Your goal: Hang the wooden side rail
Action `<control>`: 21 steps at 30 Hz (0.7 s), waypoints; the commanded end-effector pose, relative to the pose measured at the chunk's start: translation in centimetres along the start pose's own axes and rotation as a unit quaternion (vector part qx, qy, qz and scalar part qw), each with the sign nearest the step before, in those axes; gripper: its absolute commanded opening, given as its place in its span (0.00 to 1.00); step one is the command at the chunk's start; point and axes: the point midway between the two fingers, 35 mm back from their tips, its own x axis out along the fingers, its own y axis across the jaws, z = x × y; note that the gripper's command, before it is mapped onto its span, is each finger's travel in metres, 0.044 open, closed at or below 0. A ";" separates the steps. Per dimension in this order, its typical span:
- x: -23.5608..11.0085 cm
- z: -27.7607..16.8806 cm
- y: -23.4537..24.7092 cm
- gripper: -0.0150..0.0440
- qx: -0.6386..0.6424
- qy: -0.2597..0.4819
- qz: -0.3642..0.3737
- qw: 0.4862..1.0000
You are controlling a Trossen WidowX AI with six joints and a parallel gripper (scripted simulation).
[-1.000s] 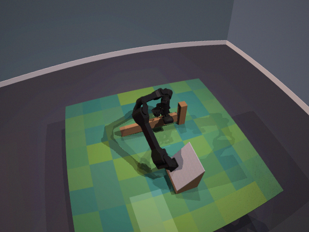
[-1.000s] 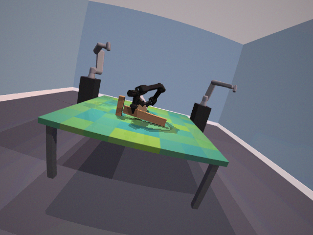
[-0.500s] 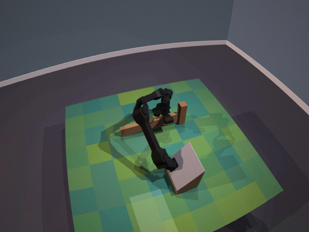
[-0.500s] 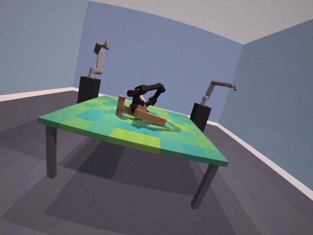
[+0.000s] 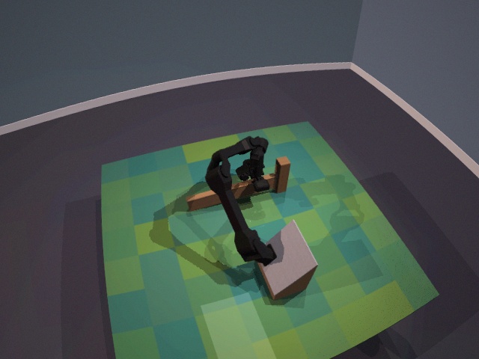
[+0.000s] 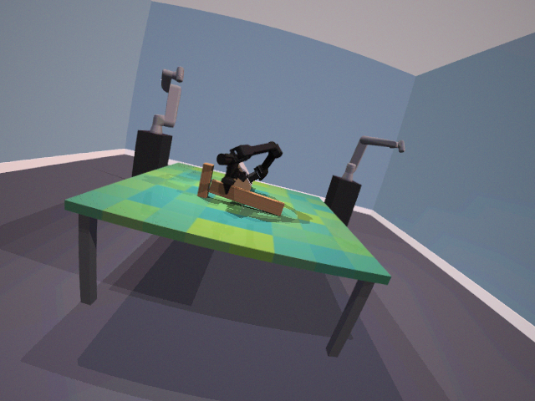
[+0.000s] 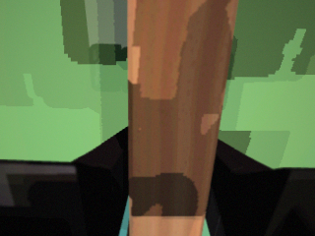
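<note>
Now the gripper point(image 5: 258, 181) is clamped on the rail point(image 5: 216, 195) near the post point(image 5: 283, 174).
That raised end meets the upright post, while the far end rests low on the checkered table point(image 6: 242, 241); hooks and pins are hidden.

High top, low exterior, close wrist

arm point(image 5: 231, 210): matte black all over, boxy links with rounded joint housings
base point(image 5: 258, 250): chunky black block, widest part of the body
upper links point(image 6: 255, 150): slimmer, same black, no visible markings or cables
gripper point(image 5: 260, 182): black, blocky
fingers: dark, flat-faced, with angled upper edges in the wrist view
</note>
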 end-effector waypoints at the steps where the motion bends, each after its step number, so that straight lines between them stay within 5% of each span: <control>1: -0.3 -0.3 -0.1 0.25 -0.001 0.002 -0.005 1.000; 21: -0.4 -0.5 -0.1 0.25 -0.001 0.002 -0.005 1.000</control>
